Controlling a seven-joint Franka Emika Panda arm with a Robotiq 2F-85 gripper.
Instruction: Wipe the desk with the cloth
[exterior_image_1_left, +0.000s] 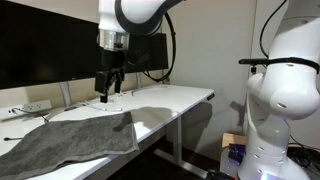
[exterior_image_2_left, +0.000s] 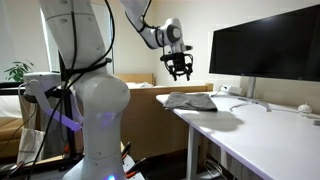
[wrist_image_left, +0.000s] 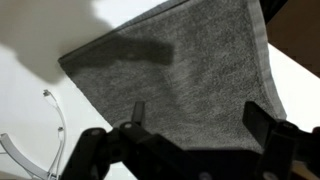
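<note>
While the pincer (exterior_image_1_left: 108, 92) hangs open and empty, the grey cloth (exterior_image_1_left: 70, 140) lies spread flat.

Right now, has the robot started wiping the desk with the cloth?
Not yet, it seems. Done: the cloth lies spread flat on the desk. In hand: nothing, because the gripper hangs open above the cloth without touching it. Left: come down, take hold of the cloth, and wipe it across the desk.
</note>
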